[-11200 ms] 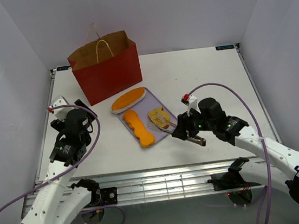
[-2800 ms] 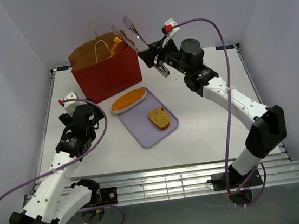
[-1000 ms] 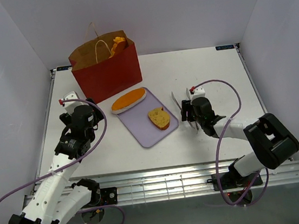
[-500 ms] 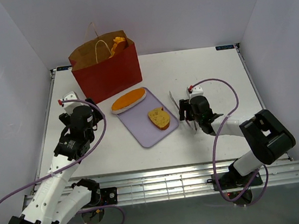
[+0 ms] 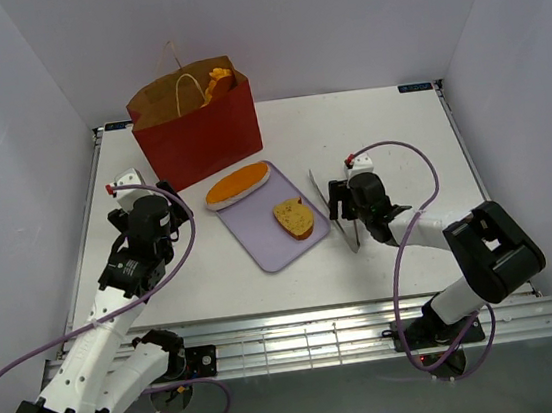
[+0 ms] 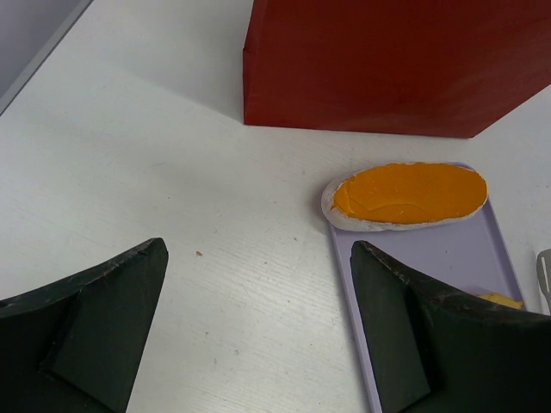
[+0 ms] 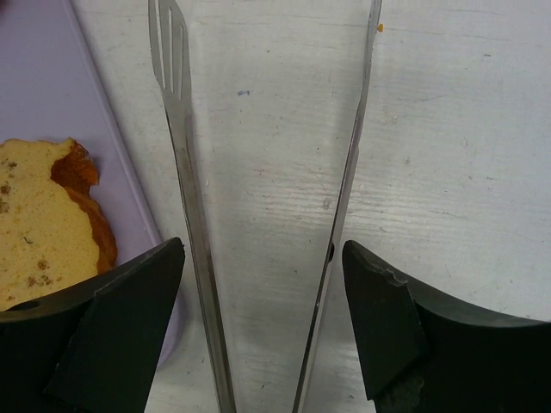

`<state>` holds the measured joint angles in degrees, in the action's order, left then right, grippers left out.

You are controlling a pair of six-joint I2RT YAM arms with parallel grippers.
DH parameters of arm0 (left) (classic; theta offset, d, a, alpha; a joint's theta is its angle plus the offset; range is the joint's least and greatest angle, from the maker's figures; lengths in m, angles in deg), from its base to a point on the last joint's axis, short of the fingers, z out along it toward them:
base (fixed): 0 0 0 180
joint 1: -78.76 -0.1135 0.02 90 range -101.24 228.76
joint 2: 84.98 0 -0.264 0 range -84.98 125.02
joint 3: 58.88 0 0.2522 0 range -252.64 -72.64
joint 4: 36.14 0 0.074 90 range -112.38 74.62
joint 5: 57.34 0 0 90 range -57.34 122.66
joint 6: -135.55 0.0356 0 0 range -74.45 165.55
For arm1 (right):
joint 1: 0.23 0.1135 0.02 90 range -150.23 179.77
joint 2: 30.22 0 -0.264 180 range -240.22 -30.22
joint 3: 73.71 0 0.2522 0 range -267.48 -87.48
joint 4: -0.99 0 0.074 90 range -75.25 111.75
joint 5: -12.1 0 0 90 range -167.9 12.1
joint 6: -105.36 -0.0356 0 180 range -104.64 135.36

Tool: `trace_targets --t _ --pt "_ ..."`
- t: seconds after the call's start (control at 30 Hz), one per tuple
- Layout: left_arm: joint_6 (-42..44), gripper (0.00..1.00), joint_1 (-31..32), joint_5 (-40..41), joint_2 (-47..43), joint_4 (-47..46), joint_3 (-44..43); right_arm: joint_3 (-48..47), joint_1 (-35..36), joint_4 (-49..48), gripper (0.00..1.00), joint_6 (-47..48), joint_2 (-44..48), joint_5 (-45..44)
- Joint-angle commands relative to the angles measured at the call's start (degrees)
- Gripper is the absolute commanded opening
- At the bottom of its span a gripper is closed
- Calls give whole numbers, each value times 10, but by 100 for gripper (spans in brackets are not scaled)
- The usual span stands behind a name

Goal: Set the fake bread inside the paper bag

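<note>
The red paper bag (image 5: 197, 136) stands upright at the back left, with an orange bread piece (image 5: 212, 81) poking out of its top. Its red wall fills the top of the left wrist view (image 6: 396, 64). An orange-golden loaf (image 5: 237, 184) (image 6: 405, 194) lies on the far end of the lavender tray (image 5: 265, 243). A brown-crusted slice (image 5: 294, 218) (image 7: 43, 219) lies on the tray's right side. My left gripper (image 5: 164, 196) (image 6: 258, 318) is open and empty over the table left of the tray. My right gripper (image 5: 337, 203) (image 7: 263, 318) is open, just right of the tray, with the metal tongs between its fingers.
The long metal tongs (image 5: 346, 233) (image 7: 176, 129) lie spread along the tray's right edge (image 7: 112, 146), with small gaps to both fingers. The tray's left edge (image 6: 349, 284) shows beside my left gripper's right finger. White walls surround the table.
My right gripper has shifted right and back and the tongs have come down flatter onto the table. The left arm has barely moved.
</note>
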<state>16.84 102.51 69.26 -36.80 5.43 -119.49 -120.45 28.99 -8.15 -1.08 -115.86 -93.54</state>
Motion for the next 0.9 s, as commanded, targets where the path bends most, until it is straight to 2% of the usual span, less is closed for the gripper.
trace_targets --t 0.0,0.13,0.2,0.33,0.37,0.5,0.63,0.87 --pt "3 98 1 -2 -13 -7 0 -32 -3 15 80 -4 22 2" --pt "3 98 1 0 -12 -7 0 -84 -3 69 85 8 58 -1" --pt "4 98 1 1 -13 -7 0 -108 -2 111 92 18 80 -2" --pt "4 98 1 2 -12 -6 -1 -164 -3 182 96 19 122 12" --pt "4 98 1 1 -12 -7 -1 -176 -2 191 90 18 134 31" --pt "5 98 1 -2 -7 -7 -2 -201 -2 229 90 6 198 62" --pt "6 98 1 -1 -8 -7 -1 -224 -2 327 90 9 228 43" --pt "6 98 1 2 1 -7 0 -154 -2 351 90 8 300 18"
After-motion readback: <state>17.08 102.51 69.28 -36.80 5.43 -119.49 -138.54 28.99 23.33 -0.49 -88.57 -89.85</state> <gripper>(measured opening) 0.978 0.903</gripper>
